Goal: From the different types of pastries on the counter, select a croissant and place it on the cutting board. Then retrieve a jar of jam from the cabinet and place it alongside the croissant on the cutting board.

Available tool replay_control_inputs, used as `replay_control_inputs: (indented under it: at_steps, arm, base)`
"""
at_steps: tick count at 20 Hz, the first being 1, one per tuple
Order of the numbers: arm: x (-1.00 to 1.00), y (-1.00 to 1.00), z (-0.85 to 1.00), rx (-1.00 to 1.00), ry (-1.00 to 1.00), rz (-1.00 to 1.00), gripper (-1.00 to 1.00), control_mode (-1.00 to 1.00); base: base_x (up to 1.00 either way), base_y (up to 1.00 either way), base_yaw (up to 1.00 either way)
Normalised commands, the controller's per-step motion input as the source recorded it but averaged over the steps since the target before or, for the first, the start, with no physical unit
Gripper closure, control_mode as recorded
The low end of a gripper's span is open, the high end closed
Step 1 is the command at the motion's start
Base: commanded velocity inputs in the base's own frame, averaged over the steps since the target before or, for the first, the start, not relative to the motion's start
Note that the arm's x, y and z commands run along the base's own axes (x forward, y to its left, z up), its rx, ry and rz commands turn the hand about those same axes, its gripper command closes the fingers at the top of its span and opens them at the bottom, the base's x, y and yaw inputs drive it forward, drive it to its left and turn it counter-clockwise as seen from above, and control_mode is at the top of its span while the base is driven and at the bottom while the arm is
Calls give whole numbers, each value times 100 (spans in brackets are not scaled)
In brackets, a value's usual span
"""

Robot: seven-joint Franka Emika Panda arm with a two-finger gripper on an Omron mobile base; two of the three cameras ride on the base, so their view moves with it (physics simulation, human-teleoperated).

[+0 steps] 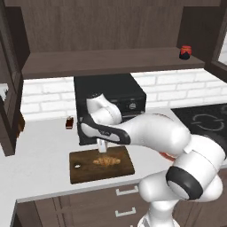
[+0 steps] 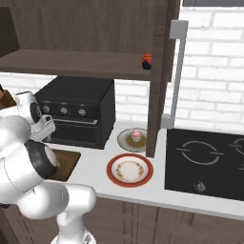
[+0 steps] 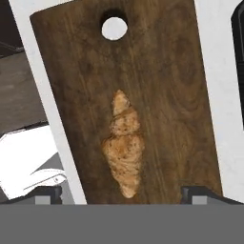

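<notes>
The golden-brown croissant (image 1: 106, 161) (image 3: 124, 147) lies flat near the middle of the dark wooden cutting board (image 1: 88, 173) (image 3: 167, 95) (image 2: 64, 164). Just above it hangs my gripper (image 1: 102, 148) (image 3: 124, 193), open, with its fingertips (image 3: 196, 192) spread wide on either side of the pastry and apart from it. The dark jar of jam (image 1: 185, 52) (image 2: 147, 61) with a red lid stands at the right end of the cabinet's open shelf (image 1: 111, 62). A pink-frosted cupcake (image 2: 136, 135) sits on its plate on the counter (image 1: 40, 168).
A black countertop oven (image 1: 111, 97) stands right behind the board. A small dark bottle (image 1: 69, 123) is left of the oven. An empty red-rimmed plate (image 2: 129, 170) lies right of the board, and beyond it a black cooktop (image 2: 209, 162). The open cabinet door (image 2: 155, 95), seen edge-on, hangs in front of the view.
</notes>
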Motion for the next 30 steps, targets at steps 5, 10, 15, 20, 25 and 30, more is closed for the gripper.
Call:
replay_control_inputs:
  at_steps: [5, 10, 15, 20, 25, 30]
  arm:
    - [-30, 0, 100, -4, -15, -11, -100, -100]
    - [-38, -8, 100, 0, -13, -28, -100, -100]
    - [-24, -39, 84, 0, -12, -44, -100, -100]
    - [-11, -53, 63, 4, -8, -55, -100, -100]
    - [-15, -45, 54, 1, -15, -57, -100, -100]
    - [-16, -37, 45, 0, -20, -57, -100, -100]
  base:
    - [0, 0, 0]
    - [0, 0, 0]
    - [0, 0, 0]
    - [0, 0, 0]
    - [0, 0, 0]
    - [0, 0, 0]
